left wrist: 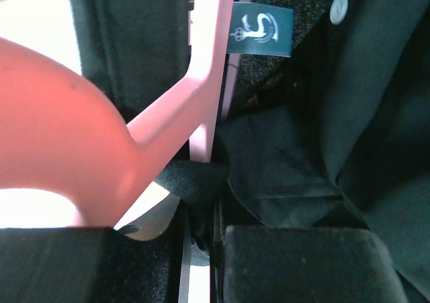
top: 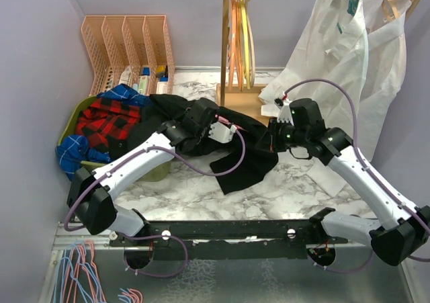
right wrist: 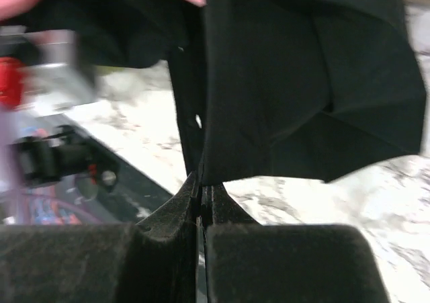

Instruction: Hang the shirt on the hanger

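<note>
Shirt (top: 245, 160) | right tool (right wrist: 200, 190) pinches edge | hanger (left wrist: 201, 81) at collar | plaid garment (top: 107, 125) beside

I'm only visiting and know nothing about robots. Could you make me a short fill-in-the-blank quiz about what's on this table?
1. The right gripper is shut on the edge of the ___ shirt.
2. The hanger in the left wrist view is ___.
3. The shirts hanging on the wooden rack are ___.
4. The plaid garment lies in a ___ basket.

Missing words: black; pink; white; green.
</note>
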`<action>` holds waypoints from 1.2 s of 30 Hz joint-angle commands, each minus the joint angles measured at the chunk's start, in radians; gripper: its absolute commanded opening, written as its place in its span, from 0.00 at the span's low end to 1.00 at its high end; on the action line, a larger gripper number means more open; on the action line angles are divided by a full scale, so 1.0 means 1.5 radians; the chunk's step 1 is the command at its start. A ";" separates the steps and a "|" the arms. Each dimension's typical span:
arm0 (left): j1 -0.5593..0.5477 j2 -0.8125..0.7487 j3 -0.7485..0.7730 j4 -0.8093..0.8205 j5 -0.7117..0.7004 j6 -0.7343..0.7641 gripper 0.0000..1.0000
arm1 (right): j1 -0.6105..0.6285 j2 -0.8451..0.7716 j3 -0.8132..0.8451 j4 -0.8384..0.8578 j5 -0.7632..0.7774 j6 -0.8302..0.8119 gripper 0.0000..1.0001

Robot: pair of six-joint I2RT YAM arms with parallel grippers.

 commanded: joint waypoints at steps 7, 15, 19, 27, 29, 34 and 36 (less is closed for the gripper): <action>-0.044 0.066 0.176 -0.057 0.035 -0.339 0.00 | 0.035 -0.071 -0.076 0.257 -0.126 0.180 0.01; -0.044 0.050 0.255 -0.178 0.265 -0.434 0.00 | 0.111 -0.070 -0.140 0.389 -0.064 0.200 0.01; -0.043 0.026 0.225 -0.195 0.293 -0.405 0.00 | 0.116 -0.104 -0.161 0.427 -0.049 0.165 0.06; 0.040 0.009 0.242 -0.264 0.397 -0.338 0.00 | 0.116 -0.308 -0.257 0.420 -0.033 0.001 0.99; 0.064 0.008 0.258 -0.298 0.438 -0.313 0.00 | 0.116 -0.380 -0.259 0.395 -0.018 -0.038 0.99; 0.081 -0.006 0.255 -0.342 0.461 -0.254 0.00 | 0.116 -0.518 -0.237 0.375 0.054 -0.170 0.99; 0.081 -0.008 0.251 -0.344 0.457 -0.246 0.00 | 0.116 -0.513 -0.195 0.339 0.068 -0.238 0.99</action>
